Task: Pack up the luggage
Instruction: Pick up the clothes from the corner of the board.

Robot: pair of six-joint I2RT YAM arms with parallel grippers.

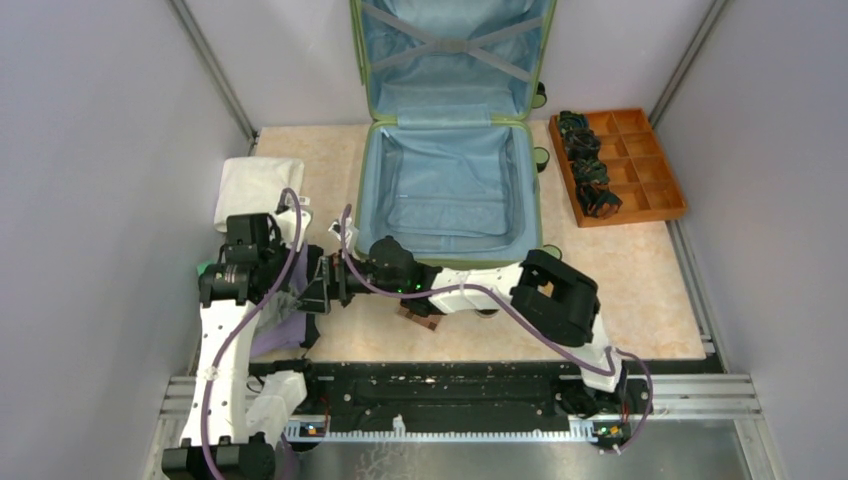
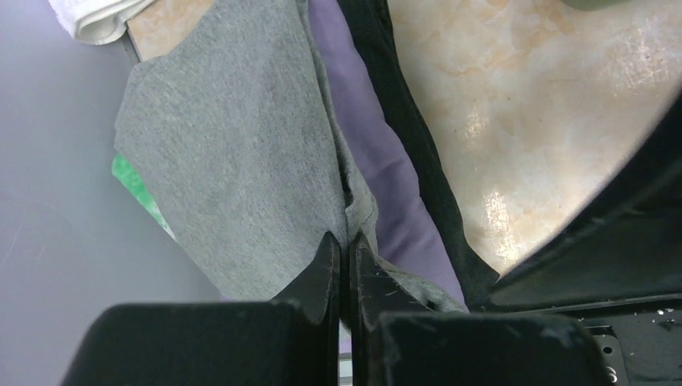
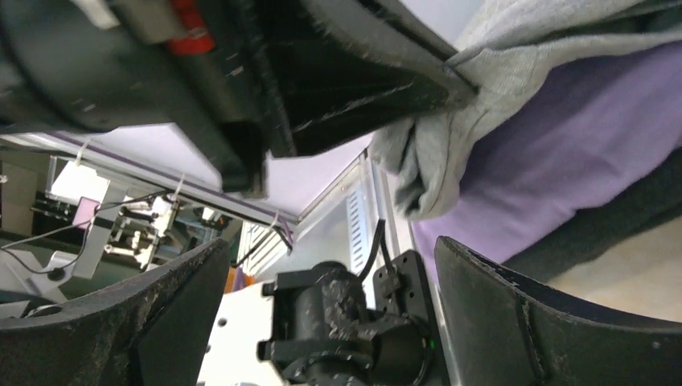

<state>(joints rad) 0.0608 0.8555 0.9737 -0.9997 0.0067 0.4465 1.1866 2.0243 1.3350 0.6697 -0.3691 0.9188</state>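
The luggage (image 1: 448,190) lies open at the back centre, light-green shell with blue lining, its lid (image 1: 452,45) leaning on the back wall, and the tub looks bare. At the front left, my left gripper (image 2: 346,245) is shut on a fold of a grey cloth (image 2: 233,161) that hangs over a purple garment (image 2: 386,185). In the top view that gripper (image 1: 292,300) is just left of my right gripper (image 1: 318,285). My right gripper (image 3: 330,245) stands wide open with nothing between its fingers (image 3: 515,314), facing the grey cloth (image 3: 434,137) and purple garment (image 3: 563,153).
A folded white cloth (image 1: 252,183) lies by the left wall. An orange compartment tray (image 1: 625,165) with dark coiled items stands at the back right. A black garment (image 2: 406,137) edges the purple one. A small brown object (image 1: 418,317) sits under the right arm.
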